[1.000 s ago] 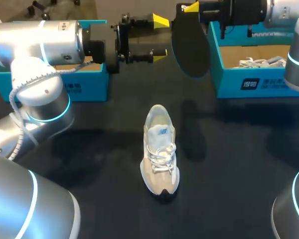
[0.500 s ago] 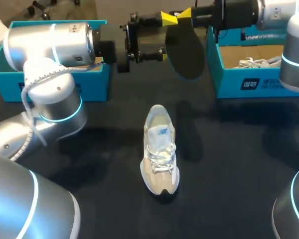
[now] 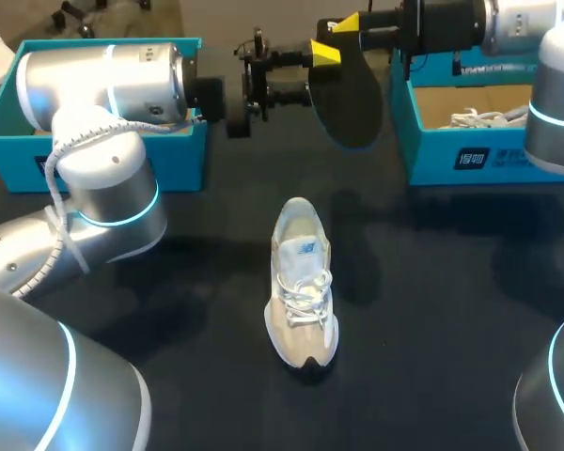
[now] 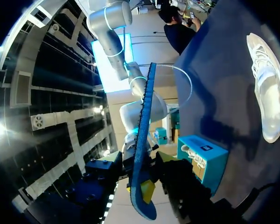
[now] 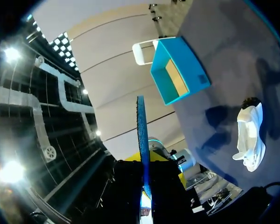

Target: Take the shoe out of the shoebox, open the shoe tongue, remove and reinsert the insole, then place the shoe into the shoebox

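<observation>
The white and beige sneaker (image 3: 302, 287) stood upright on its sole in the middle of the table (image 3: 432, 310), laced, with its dark toe toward the near edge. The dark insole (image 3: 350, 99), blue along its edge, hung in the air beyond the heel, pinched at its top by the right end effector (image 3: 344, 26). An open teal shoebox (image 3: 470, 158) sat far right with another white shoe (image 3: 484, 118) inside. A second teal shoebox (image 3: 155, 160) sat far left.

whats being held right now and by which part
The right gripper pinches the black insole by its upper end; the left gripper holds nothing.
</observation>
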Tool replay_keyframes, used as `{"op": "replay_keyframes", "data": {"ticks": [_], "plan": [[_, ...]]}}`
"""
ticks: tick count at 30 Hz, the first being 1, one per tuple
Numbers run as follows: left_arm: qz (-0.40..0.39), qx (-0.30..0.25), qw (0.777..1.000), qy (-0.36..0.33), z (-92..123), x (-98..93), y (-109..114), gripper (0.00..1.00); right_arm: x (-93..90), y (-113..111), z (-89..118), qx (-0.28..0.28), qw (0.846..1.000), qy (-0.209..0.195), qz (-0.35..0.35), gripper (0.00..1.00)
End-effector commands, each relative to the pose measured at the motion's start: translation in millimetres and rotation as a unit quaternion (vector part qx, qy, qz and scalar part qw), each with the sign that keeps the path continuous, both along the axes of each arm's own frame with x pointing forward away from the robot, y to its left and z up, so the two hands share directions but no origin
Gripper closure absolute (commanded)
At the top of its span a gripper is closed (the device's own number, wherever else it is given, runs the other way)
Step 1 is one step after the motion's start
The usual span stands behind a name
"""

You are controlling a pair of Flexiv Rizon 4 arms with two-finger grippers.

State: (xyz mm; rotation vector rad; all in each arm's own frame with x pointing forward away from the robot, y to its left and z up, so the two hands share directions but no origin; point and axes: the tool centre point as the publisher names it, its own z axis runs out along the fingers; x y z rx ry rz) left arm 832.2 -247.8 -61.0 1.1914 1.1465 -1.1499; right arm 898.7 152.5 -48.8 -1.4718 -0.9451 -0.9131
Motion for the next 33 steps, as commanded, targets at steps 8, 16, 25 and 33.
{"op": "replay_keyframes", "data": {"ticks": [8, 16, 25, 33], "plan": [[-0.014, -0.006, 1.000, 0.026, 0, -1.5, -7, 1.00, -5.0, -4, 1, -0.011, 0.999, -0.022, -0.024, 0.00], [-0.020, -0.026, 0.998, 0.050, 13, -4.9, 3, 1.00, -9.4, -15, -3, -0.022, 0.995, -0.087, -0.048, 0.00], [-0.042, -0.021, 0.998, 0.034, 14, -9.0, 9, 1.00, -24.9, -34, -6, -0.021, 0.985, -0.165, -0.053, 0.00], [-0.048, -0.010, 0.999, 0.022, 7, -4.3, 20, 1.00, -47.6, -60, -4, -0.026, 0.975, -0.216, -0.050, 0.00]]}}
